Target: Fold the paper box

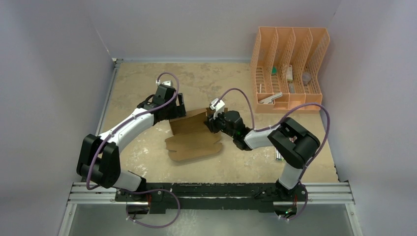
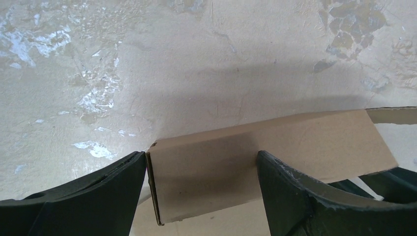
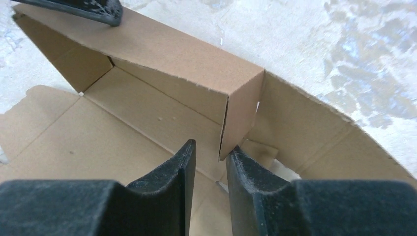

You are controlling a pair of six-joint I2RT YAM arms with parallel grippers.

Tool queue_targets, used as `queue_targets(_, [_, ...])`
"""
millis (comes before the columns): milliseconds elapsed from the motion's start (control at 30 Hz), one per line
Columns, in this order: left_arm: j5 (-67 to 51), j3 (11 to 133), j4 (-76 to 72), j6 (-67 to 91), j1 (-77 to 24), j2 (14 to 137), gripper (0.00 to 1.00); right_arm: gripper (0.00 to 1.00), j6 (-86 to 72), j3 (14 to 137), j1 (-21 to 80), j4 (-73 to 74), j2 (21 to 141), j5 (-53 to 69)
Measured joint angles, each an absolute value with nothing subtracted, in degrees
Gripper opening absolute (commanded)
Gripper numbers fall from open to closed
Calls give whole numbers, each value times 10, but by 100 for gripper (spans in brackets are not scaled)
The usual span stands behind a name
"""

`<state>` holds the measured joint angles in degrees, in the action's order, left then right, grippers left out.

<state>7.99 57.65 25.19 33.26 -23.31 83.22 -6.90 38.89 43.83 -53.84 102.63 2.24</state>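
Mottled beige tabletop, pale walls on three sides. You have in view:

- One paper box: plain brown, at the centre of the top view, base flat on the table, far wall folded up.
- One orange file rack: upper right, four slots. Any print on its small contents is too small to read.
- Two arms.
  - Your left gripper: fingers wide apart, one over the raised wall, the other at its end.
  - Your right gripper: fingers narrowly apart, with a folded flap's edge standing in the gap, unclamped.
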Motion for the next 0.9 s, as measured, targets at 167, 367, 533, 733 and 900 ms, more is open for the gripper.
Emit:
queue_targets(167, [97, 573, 244, 319, -233, 821, 82, 40, -28, 378, 437, -480, 956, 20])
queue_targets(367, [107, 568, 251, 300, -234, 820, 82, 51, 28, 374, 412, -376, 849, 17])
queue_targets(533, [108, 564, 253, 290, -234, 820, 82, 58, 77, 397, 375, -267, 801, 26])
queue_targets(733, [107, 564, 252, 283, -234, 820, 82, 67, 133, 458, 359, -156, 803, 25])
queue_targets(900, [107, 564, 250, 277, -234, 820, 82, 73, 176, 519, 359, -109, 853, 26])
